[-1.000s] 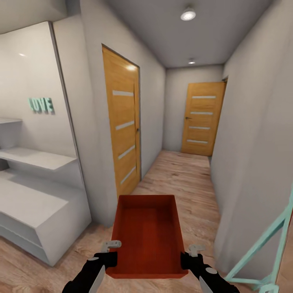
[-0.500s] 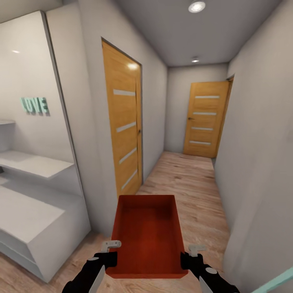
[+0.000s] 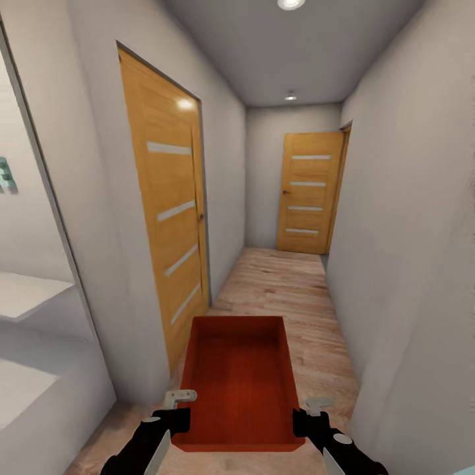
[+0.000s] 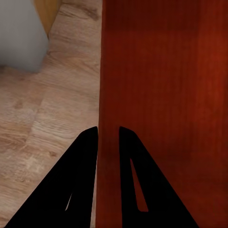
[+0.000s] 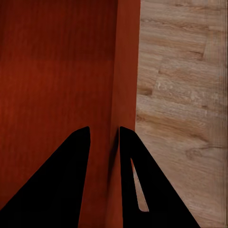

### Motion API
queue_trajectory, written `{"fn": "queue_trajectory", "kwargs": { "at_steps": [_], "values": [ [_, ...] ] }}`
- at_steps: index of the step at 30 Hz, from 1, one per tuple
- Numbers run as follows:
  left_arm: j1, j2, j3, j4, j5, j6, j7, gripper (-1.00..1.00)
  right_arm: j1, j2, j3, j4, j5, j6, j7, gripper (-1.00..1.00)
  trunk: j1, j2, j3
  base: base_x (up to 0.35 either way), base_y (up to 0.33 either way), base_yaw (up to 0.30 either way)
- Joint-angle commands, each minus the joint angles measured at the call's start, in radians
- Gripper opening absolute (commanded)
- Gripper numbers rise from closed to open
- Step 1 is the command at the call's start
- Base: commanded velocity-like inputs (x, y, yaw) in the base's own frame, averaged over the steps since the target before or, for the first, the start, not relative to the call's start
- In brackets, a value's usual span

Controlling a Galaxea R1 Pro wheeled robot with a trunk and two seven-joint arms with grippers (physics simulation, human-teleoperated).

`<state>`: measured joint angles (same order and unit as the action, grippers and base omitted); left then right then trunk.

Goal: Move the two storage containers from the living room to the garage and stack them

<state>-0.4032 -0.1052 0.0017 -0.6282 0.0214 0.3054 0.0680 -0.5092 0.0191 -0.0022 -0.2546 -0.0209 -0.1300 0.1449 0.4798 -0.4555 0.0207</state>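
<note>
An orange-red storage container (image 3: 239, 379) hangs at six o'clock over the wood plank floor (image 3: 284, 284) of a narrow hallway. The left gripper (image 4: 108, 135) has its jaws clamped on the bin's left wall, the right gripper (image 5: 103, 135) on its right wall. One wooden door (image 3: 170, 224) stands at ten o'clock, another (image 3: 308, 192) at two.

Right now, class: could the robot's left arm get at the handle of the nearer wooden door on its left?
Probably not. The left gripper is shut on the storage container's wall, sharing the load with the right gripper, and the nearer door stands ahead of them.
</note>
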Motion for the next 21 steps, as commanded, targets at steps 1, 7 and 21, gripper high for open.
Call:
{"fn": "queue_trajectory", "kwargs": {
  "at_steps": [1,7,21],
  "values": [
    [0.0,0.035,0.015,-0.001,-0.015,0.008,0.011,-1.0,0.0,-0.007,0.028,-0.002,-0.008,-0.003,0.009,-1.0,0.001,-0.001,0.0,0.329,0.0,-0.274],
    [-0.001,0.035,0.015,-0.001,-0.015,0.008,0.011,-1.0,0.0,-0.007,0.028,-0.002,-0.008,-0.003,0.009,-1.0,0.001,-0.001,0.0,0.329,0.0,-0.274],
    [0.0,0.035,0.015,-0.001,-0.015,0.008,0.011,-1.0,0.0,-0.007,0.028,-0.002,-0.008,-0.003,0.009,-1.0,0.001,-0.001,0.0,0.329,0.03,-0.206]
  ]
}}
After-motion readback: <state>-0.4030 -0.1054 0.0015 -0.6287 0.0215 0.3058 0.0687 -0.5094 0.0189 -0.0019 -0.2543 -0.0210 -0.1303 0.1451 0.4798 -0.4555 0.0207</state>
